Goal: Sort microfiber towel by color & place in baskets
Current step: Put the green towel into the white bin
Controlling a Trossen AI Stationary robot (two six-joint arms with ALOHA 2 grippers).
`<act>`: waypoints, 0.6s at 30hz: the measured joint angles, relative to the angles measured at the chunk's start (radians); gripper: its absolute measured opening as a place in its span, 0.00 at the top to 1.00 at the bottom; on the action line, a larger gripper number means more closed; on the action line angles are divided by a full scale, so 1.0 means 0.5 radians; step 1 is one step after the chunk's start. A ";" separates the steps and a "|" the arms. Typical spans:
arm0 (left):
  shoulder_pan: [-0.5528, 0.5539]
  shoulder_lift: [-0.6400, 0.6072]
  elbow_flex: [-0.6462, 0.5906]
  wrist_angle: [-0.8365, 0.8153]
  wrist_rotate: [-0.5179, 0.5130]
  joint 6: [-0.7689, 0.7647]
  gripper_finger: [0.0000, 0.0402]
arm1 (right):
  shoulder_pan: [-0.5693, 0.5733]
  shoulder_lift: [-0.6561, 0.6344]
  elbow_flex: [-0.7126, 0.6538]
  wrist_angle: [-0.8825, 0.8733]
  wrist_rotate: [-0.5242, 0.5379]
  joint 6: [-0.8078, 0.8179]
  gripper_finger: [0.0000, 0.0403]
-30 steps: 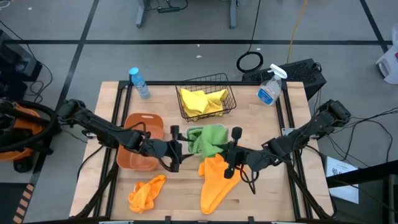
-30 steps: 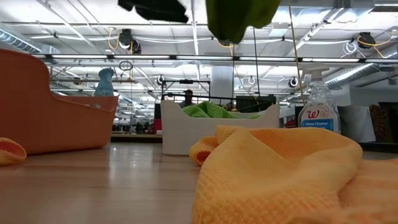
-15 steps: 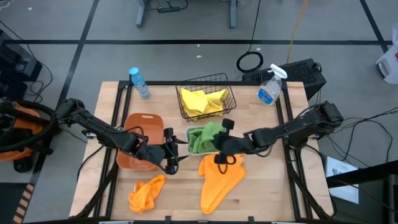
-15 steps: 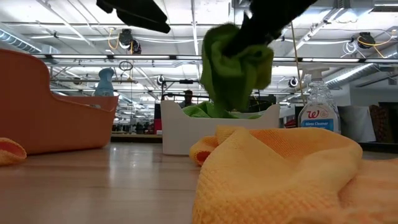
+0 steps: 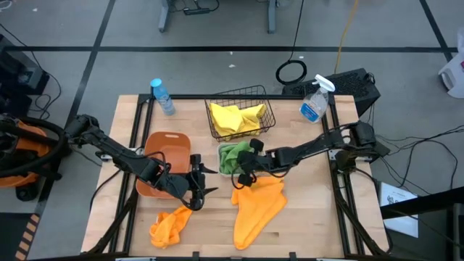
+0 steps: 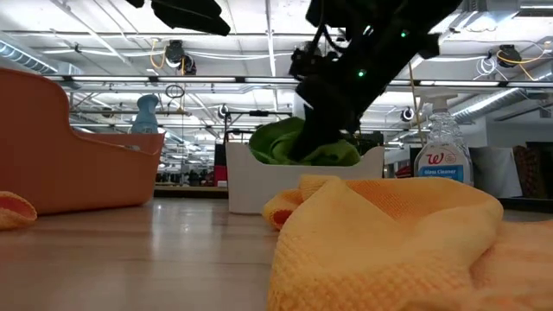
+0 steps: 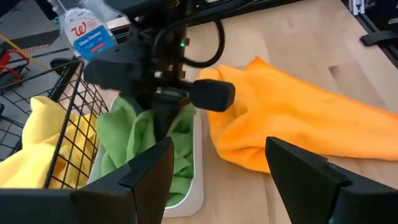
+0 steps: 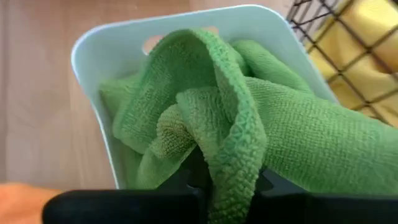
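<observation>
Green microfiber towel point(image 8: 249, 118) sits bunched in the white bin point(image 8: 93, 81), lowered there by colour. Right gripper point(image 5: 246, 165) is pinched narrow on a fold of it (release judged imminent). Left gripper point(image 5: 197, 185) hangs wide and empty above the orange towel point(image 5: 171, 223), beside the orange tub point(image 5: 161, 161). Yellow towels point(image 5: 235, 118) fill the wire basket point(image 5: 239, 93).

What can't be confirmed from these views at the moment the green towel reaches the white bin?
- Right gripper jaws: the green towel bunches over them in the right wrist view, and they are too small from above.
- White bin floor: covered by towel in every view.
- Orange tub interior: the left arm crosses it from above; the low view shows only its outer wall.
- Small orange towel: cut off by the low view's edge.
</observation>
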 joint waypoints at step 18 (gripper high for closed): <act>-0.060 0.000 -0.001 -0.010 0.003 -0.073 0.36 | 0.092 -0.344 0.162 -0.728 -0.110 0.253 0.42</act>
